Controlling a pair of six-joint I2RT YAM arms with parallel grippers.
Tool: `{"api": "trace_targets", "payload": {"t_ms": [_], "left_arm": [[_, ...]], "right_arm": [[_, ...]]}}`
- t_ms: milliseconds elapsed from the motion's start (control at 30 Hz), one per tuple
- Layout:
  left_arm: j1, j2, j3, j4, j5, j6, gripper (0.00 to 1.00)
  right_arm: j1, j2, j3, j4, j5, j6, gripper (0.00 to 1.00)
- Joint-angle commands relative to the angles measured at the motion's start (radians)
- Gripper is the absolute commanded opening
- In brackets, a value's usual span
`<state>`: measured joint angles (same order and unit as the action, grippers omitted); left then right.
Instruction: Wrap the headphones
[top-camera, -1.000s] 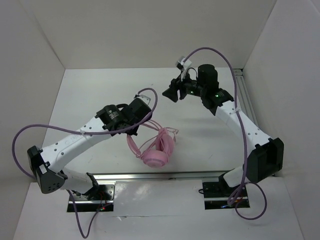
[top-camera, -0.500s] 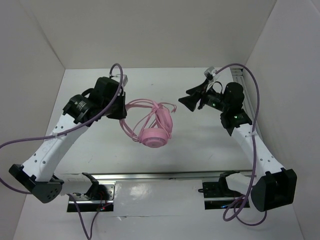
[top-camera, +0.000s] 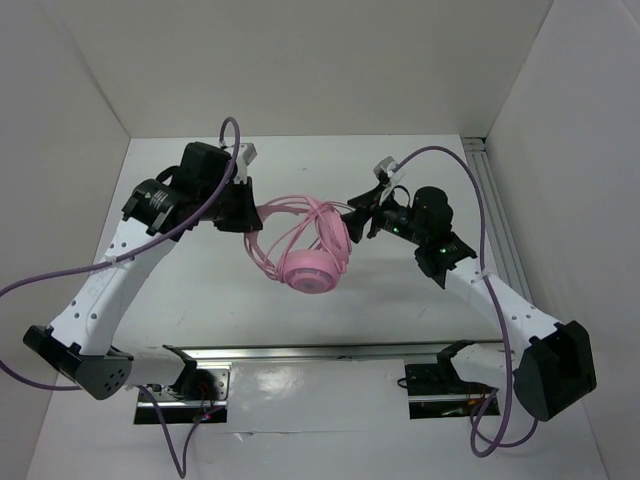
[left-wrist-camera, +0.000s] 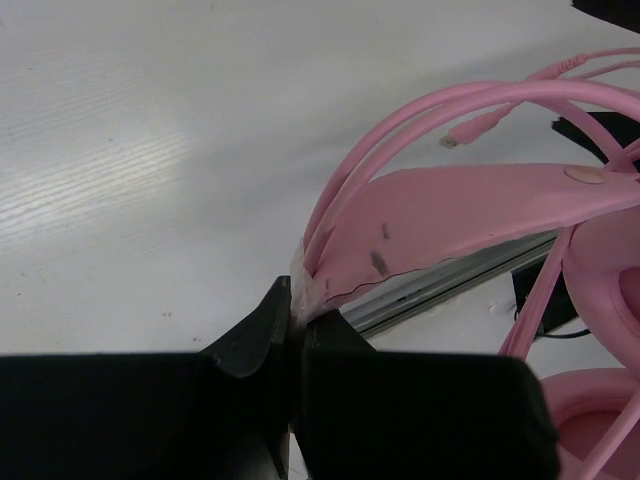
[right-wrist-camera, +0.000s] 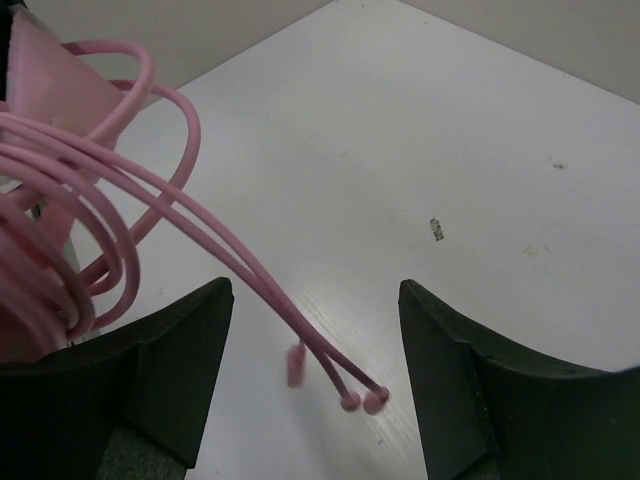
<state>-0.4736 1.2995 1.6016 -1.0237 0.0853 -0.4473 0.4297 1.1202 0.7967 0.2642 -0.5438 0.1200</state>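
Headphones (top-camera: 312, 262), pink over-ear ones with round padded earcups, hang in mid-air over the middle of the white table (top-camera: 200, 300), strung between the two arms. One round pink earcup (top-camera: 310, 274) droops lowest, facing the near edge.

And the wrapping looks well under way! The long thin pink cord (right-wrist-camera: 120, 190) already runs in several loops around the headphones. You can see the strands bunched together in the right wrist view and arching over the flat pink headband (left-wrist-camera: 470, 212) in the left wrist view. What's left, by my reading: the tail. The cord's loose ends stick out free from the side of the bundle, so they want one more pass or a tuck before this is tidy.

Now the claws. The left claw (left-wrist-camera: 295, 310) is clamped tight on the headband, right where the thin pink wires meet the flat strap. That one pinch carries the whole set.

The right claw (right-wrist-camera: 315, 300) stands just beside the bundle with its black jaws wide apart and nothing gripped. The loose cord ends hang in the gap between its fingers. They seem to touch neither finger, though I can't be sure from this angle. It looks lined up to take that tail.
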Motion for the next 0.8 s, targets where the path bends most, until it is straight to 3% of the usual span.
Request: {"api": "trace_targets", "payload": {"t_ms": [0, 67, 167, 200, 233, 267, 333, 467, 633, 767], "left_arm": [[0.006, -0.003, 0.069, 0.068, 0.111, -0.028, 0.0], [0.006, -0.003, 0.069, 0.068, 0.123, -0.028, 0.0], [0.006, -0.003, 0.087, 0.068, 0.133, -0.037, 0.0], [0.006, -0.003, 0.087, 0.068, 0.133, -0.037, 0.0], [0.006, 0.006, 0.099, 0.068, 0.143, -0.047, 0.0], [0.006, 0.006, 0.1, 0.068, 0.158, -0.047, 0.0], [0.006, 0.006, 0.1, 0.079, 0.197, -0.057, 0.0], [0.006, -0.005, 0.072, 0.134, 0.276, -0.079, 0.0], [0.006, -0.025, 0.005, 0.23, 0.314, -0.105, 0.0], [-0.037, -0.095, -0.125, 0.378, 0.185, -0.131, 0.0]], "right_arm": [[0.046, 0.036, 0.024, 0.087, 0.096, -0.04, 0.75], [0.055, 0.05, 0.035, 0.087, 0.107, -0.049, 0.75], [0.064, 0.061, 0.035, 0.121, 0.093, -0.04, 0.67], [0.076, 0.061, 0.035, 0.133, 0.093, -0.031, 0.61], [0.076, 0.07, 0.023, 0.145, 0.093, -0.031, 0.45], [0.09, 0.07, 0.01, 0.17, 0.093, -0.022, 0.38], [0.103, 0.07, -0.004, 0.21, 0.093, 0.004, 0.31], [0.135, 0.102, -0.014, 0.265, 0.088, 0.029, 0.31], [0.135, 0.161, -0.014, 0.354, 0.018, 0.125, 0.43], [0.155, 0.193, -0.014, 0.449, -0.054, 0.21, 0.52]]}}
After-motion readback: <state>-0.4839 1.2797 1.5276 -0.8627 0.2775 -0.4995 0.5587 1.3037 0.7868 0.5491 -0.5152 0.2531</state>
